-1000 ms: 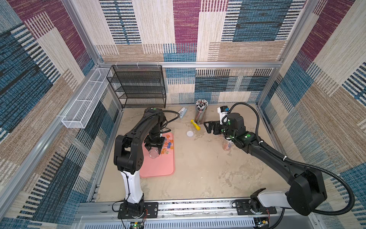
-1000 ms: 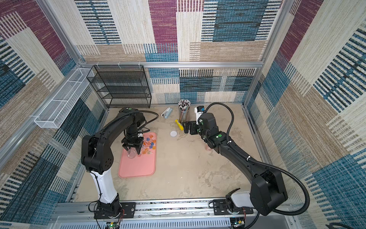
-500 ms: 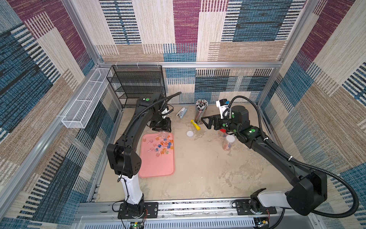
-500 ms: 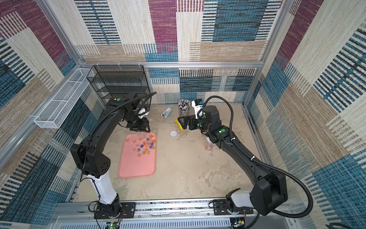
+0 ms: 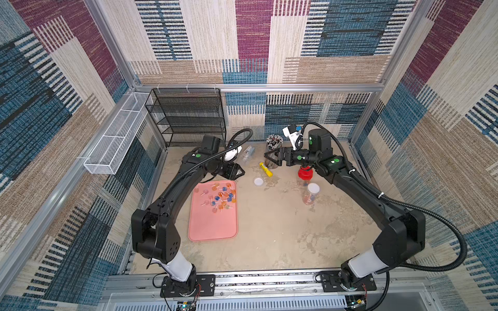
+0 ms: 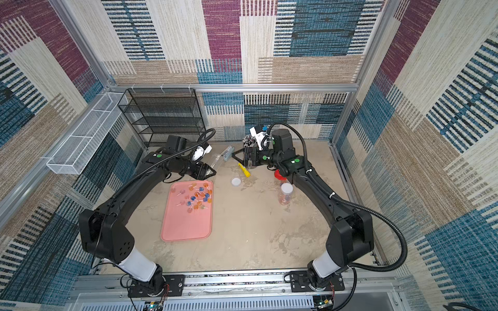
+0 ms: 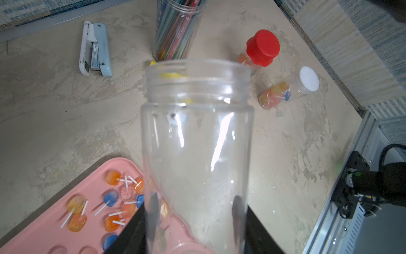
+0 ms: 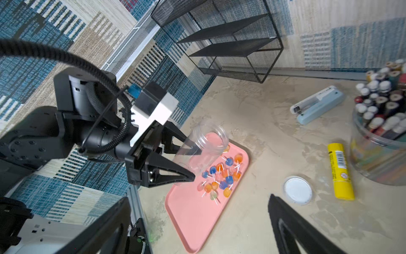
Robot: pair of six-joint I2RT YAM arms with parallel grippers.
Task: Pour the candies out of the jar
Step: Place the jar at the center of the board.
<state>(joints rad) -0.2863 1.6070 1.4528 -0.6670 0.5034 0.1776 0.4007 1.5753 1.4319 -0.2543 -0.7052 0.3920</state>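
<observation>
Evidently the pour is done: the candies (image 5: 219, 196) lie scattered on the pink tray (image 5: 213, 229), at its 12 o'clock end, and the clear jar (image 7: 195, 143) looks empty. The left gripper (image 8: 195, 163) pinches that jar around its lower body. In a top view the jar's long axis runs from the fingers toward 1 o'clock, mouth outward, with the candies at about 7 o'clock from it. The right gripper (image 5: 269, 161) hangs spread and empty by the pencil tub (image 5: 274, 141). Setting the jar down would fall to the left arm, which is nearer.
</observation>
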